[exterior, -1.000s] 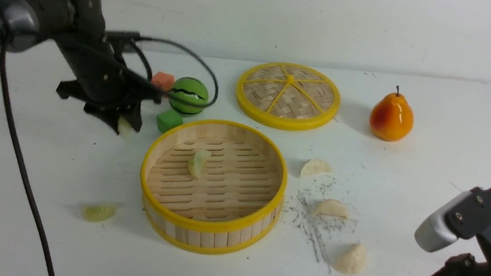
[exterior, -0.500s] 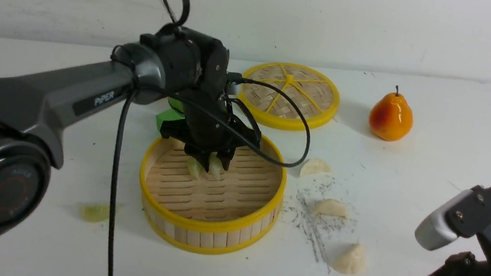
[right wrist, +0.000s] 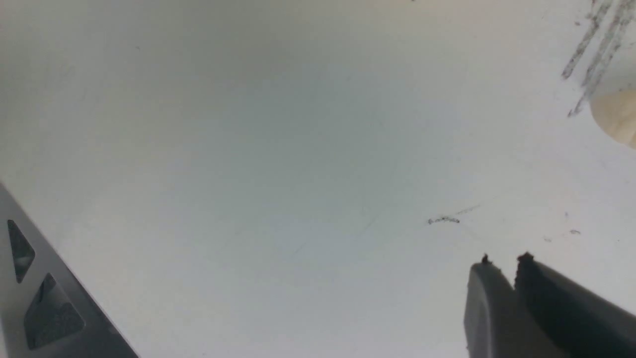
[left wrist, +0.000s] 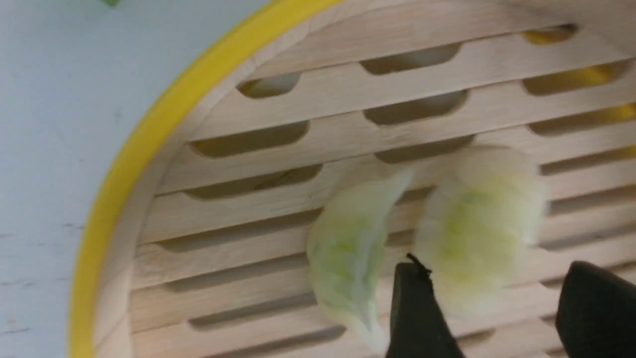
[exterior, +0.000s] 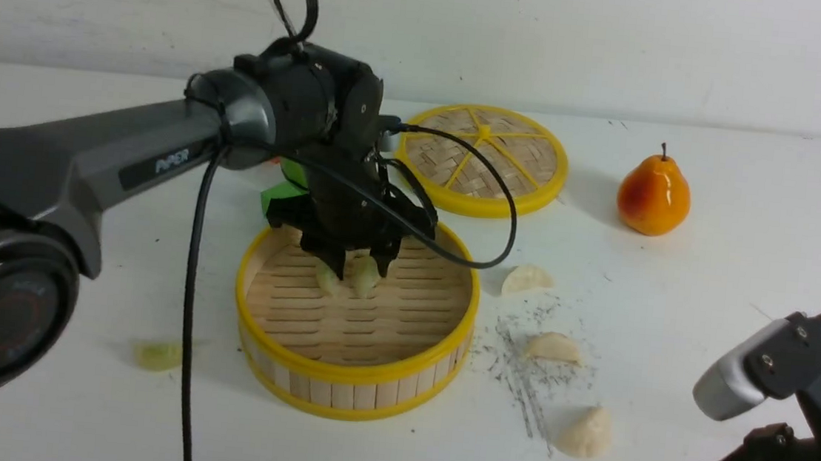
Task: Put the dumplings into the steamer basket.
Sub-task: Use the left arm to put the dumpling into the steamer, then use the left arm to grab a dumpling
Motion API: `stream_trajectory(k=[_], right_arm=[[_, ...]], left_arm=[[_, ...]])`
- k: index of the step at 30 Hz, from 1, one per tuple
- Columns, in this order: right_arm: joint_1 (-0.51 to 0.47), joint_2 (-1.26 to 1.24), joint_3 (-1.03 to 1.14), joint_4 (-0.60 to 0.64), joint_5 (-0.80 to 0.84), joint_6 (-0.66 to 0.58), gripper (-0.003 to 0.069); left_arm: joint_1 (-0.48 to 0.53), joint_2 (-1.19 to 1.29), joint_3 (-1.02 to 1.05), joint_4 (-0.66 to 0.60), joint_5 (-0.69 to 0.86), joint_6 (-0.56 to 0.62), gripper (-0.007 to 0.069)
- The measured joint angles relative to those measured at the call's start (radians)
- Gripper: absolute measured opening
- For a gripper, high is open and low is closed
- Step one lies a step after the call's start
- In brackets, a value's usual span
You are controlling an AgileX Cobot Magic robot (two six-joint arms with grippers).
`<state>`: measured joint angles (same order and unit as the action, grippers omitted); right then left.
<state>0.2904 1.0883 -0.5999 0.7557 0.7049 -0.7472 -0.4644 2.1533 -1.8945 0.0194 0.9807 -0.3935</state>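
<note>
Left gripper (exterior: pixel 360 269) points down into the steamer basket (exterior: pixel 349 374), fingers apart.

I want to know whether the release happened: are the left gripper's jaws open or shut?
Open: the left gripper's jaws stand apart, and the green dumpling lies on the basket's slats.

The grey-and-black left arm (exterior: pixel 138 155) bears white "PiPER" lettering.

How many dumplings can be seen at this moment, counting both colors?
6. Two green dumplings lie in the steamer basket; one green dumpling is on the table left of it; three cream dumplings are right of it. The left arm could hide more.
</note>
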Motion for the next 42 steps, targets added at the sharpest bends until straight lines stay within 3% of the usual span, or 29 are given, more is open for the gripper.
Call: stream_trajectory(k=[8,12,16,23,30,42], right_arm=[[0.000,0.000,0.000,0.002,0.006,0.000,0.0083],[0.000,0.000,0.000,0.003,0.009,0.000,0.0083],[0.000,0.000,0.000,0.003,0.025,0.000,0.0084],[0.000,0.000,0.000,0.018,0.033,0.000,0.0085],[0.000,0.000,0.000,0.019,0.033,0.000,0.0095],[0.000,0.000,0.000,0.021,0.033,0.000,0.0095]], left_arm=[[0.031,-0.340,0.016,0.111,0.155,0.205,0.0356],[0.118,-0.443,0.200,0.096,0.188,0.318,0.0315],[0.199,-0.442,0.513,0.051,-0.022,0.459,0.0280],[0.200,-0.369,0.643,0.060,-0.133,0.659,0.0281],[0.200,-0.286,0.643,0.091,-0.161,0.724,0.0298],[0.200,-0.243,0.643,0.121,-0.192,0.685,0.0301]])
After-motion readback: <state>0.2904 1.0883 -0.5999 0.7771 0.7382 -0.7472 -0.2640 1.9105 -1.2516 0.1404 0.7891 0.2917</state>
